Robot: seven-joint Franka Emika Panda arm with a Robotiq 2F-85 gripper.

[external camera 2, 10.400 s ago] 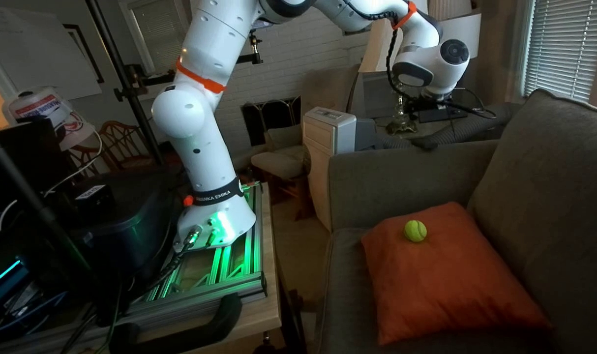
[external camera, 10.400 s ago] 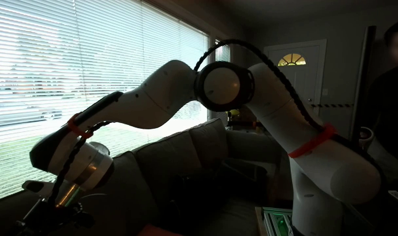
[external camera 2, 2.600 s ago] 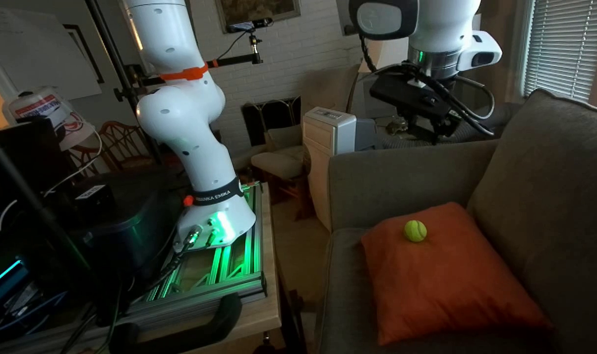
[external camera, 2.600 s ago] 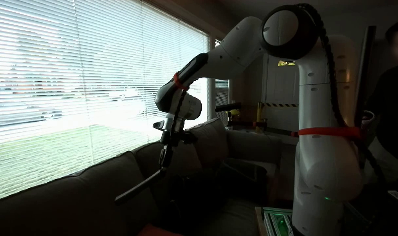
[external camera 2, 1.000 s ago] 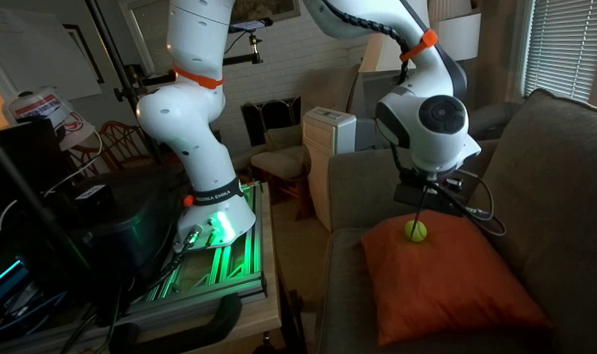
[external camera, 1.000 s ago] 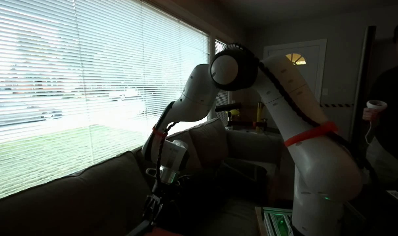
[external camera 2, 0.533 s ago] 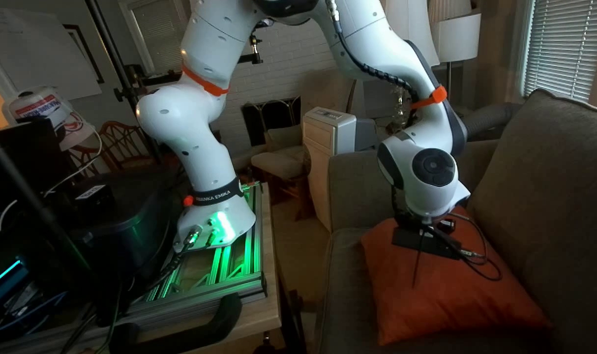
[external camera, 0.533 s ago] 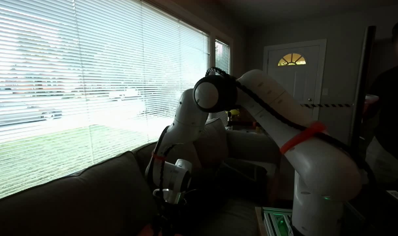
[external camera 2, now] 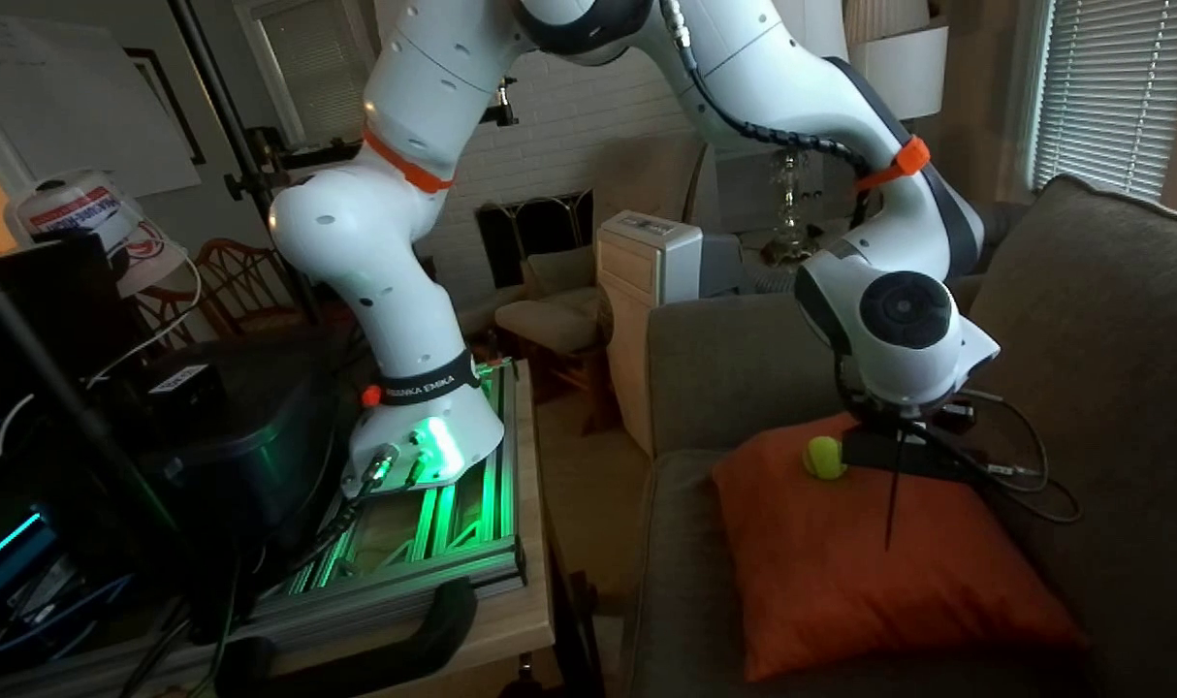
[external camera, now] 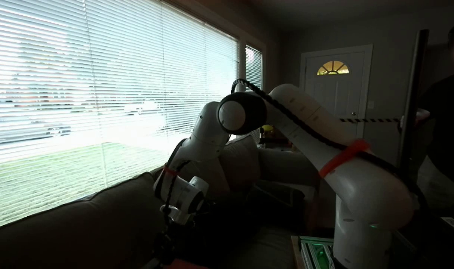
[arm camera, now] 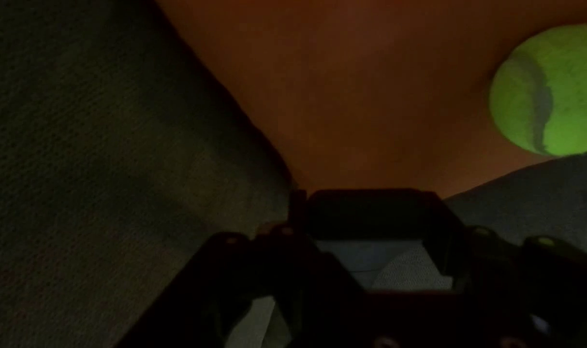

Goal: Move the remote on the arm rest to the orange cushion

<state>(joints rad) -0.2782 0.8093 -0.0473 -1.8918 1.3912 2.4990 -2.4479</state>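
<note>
- Wrist view: black fingers (arm camera: 446,246) clenched on 1 dk oblong remote (arm camera: 366,215); 1 orange-red fabric cushion (arm camera: 361,111) beyond, contact unclear; 1 yellow-green felt ball (arm camera: 545,96) upper rt of them.
- In an exterior view: whole ball (external camera 2: 824,458); fingers hidden.
- In an exterior view: 1 dk-shirted person (external camera: 445,123), only here.

The claw (arm camera: 368,211) holds the dark remote (arm camera: 366,217) over the orange cushion (external camera 2: 879,591) lying beside the arm rest (external camera 2: 729,368).
</note>
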